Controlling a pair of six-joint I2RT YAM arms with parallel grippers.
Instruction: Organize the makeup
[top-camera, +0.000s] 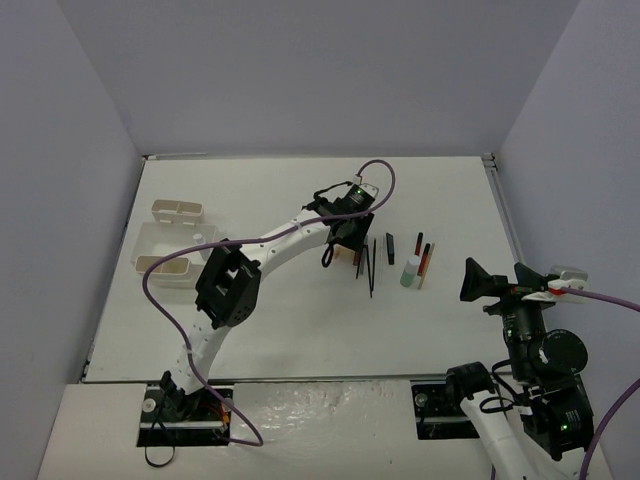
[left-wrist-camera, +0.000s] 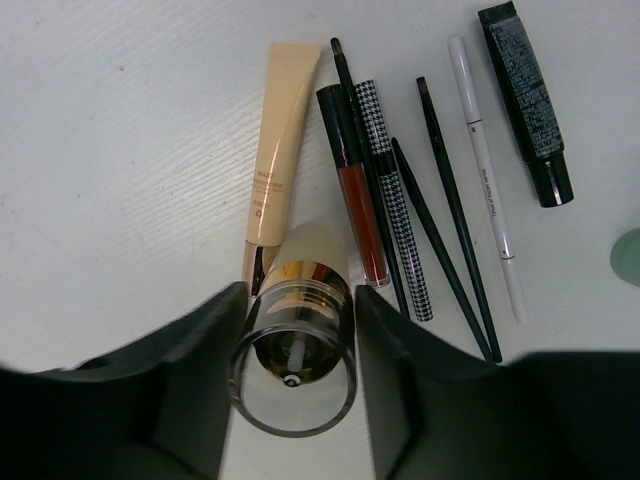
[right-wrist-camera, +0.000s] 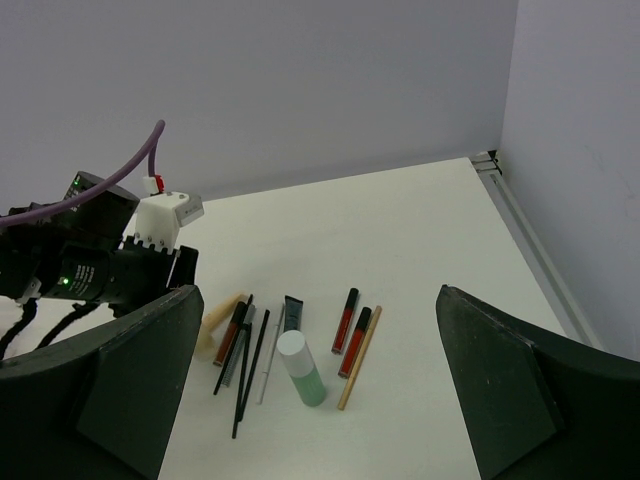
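Makeup (top-camera: 372, 268) lies in a loose row right of the table's (top-camera: 300, 330) centre, one bottle already in the white tray (top-camera: 178, 209), which sits well apart at the table's left side. The step in hand appears to be a later pick. The left gripper (left-wrist-camera: 298, 310) is down at the left end of the row, its fingers (left-wrist-camera: 200, 380) pressed against both sides of a clear-capped bottle (left-wrist-camera: 292, 375). Whether the bottle is off the table cannot be told.

Just beside it lie a tan tube (left-wrist-camera: 280, 150), a red gloss tube (left-wrist-camera: 357, 200), a checked tube (left-wrist-camera: 395, 200), three black pencils (left-wrist-camera: 445, 220), a white pencil (left-wrist-camera: 485, 165) and a black tube (left-wrist-camera: 525, 95). Farther right are a white-green bottle (right-wrist-camera: 302, 368), two more red tubes (right-wrist-camera: 346, 320) and a wooden stick (right-wrist-camera: 360, 355).

The next move probably calls for a straight lift, since the tan tube touches or nearly touches the bottle, then a carry leftward to a tray compartment. Nothing stands between row and tray. The right gripper (right-wrist-camera: 315, 298) hangs near the row's right end, fingers wide apart and holding nothing.
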